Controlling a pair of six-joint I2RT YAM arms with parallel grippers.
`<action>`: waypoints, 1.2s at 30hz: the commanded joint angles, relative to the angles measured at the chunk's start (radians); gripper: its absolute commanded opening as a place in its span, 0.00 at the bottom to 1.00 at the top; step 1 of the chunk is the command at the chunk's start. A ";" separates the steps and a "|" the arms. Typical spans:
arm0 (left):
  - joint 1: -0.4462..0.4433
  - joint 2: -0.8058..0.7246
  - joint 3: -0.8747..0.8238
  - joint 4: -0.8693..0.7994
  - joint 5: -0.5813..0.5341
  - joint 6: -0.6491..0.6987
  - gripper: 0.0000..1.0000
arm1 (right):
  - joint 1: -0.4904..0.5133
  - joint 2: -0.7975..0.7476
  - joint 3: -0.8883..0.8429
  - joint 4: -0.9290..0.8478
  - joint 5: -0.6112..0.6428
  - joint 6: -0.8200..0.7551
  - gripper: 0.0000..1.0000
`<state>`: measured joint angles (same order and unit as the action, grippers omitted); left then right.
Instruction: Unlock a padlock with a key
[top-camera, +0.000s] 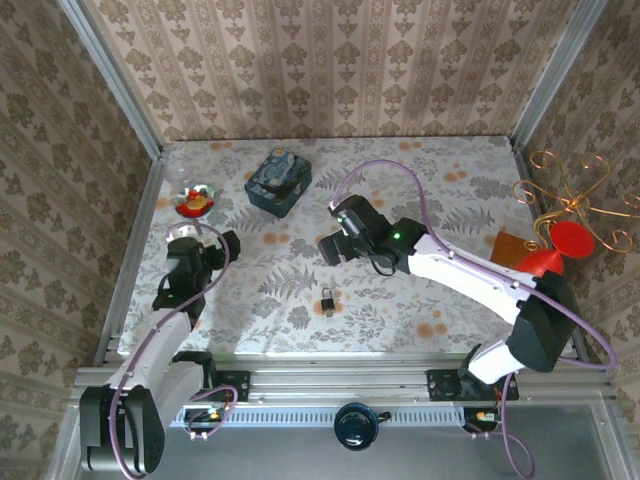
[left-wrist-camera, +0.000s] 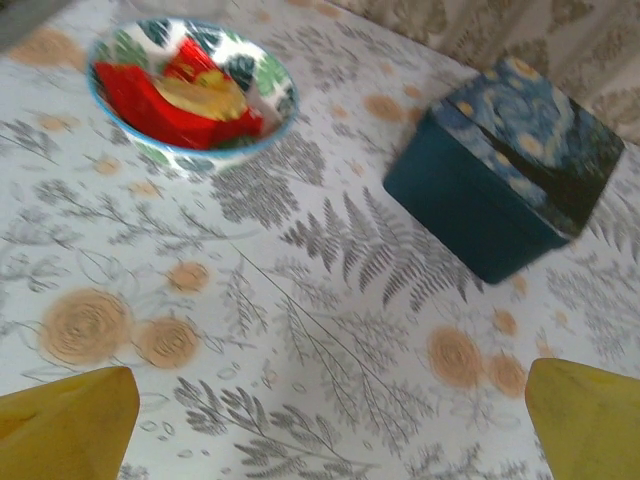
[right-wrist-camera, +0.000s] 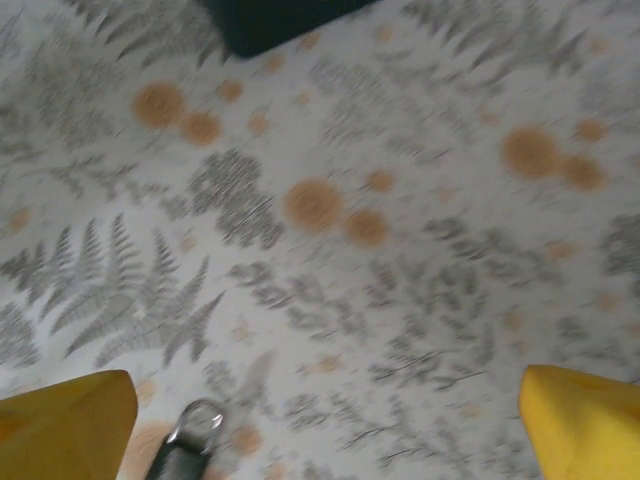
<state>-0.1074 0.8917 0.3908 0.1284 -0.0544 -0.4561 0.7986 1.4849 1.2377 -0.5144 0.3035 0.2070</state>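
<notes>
**Top view.** The padlock (top-camera: 328, 299) is shown just below the centre of the frame. It lies on a matte tablecloth (top-camera: 440, 190) printed with grey ferns and orange rosettes. Its dark, blocky body is set toward the bottom edge and its thin metal shackle toward the top, so the long axis runs roughly vertically in the frame.

**Right wrist view.** The rounded, glossy shackle and the top of the dark body are seen at the lower edge. They lie just beside the yellow finger (right-wrist-camera: 65, 420) in the lower left corner. The right gripper (right-wrist-camera: 320, 430) is spread wide, with blunt yellow fingertips in both lower corners. Cloth is seen between them, and the padlock is not held.

**Left wrist view.** The left gripper (left-wrist-camera: 320, 425) is likewise spread wide and empty above bare cloth. In the upper left is a round glazed bowl (left-wrist-camera: 190, 90) with a blue rim and leaf pattern, holding red and yellow wrappers. In the upper right is a squarish dark-blue box (left-wrist-camera: 505, 165) with a swirl-painted lid.

A red disc (top-camera: 570, 240) on curled copper wire is seen at the right edge of the top view.
</notes>
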 joint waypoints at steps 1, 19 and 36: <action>0.009 0.002 0.058 -0.024 -0.123 -0.012 1.00 | -0.014 -0.052 -0.060 0.114 0.240 -0.123 1.00; 0.001 0.090 -0.091 0.384 -0.280 0.411 1.00 | -0.351 -0.266 -0.674 0.883 0.048 -0.595 1.00; 0.014 0.360 -0.148 0.734 0.029 0.517 1.00 | -0.552 -0.087 -0.791 1.143 -0.205 -0.471 1.00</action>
<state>-0.1028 1.2118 0.2417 0.7055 -0.1368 0.0235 0.2626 1.3853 0.4271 0.5522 0.1921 -0.2989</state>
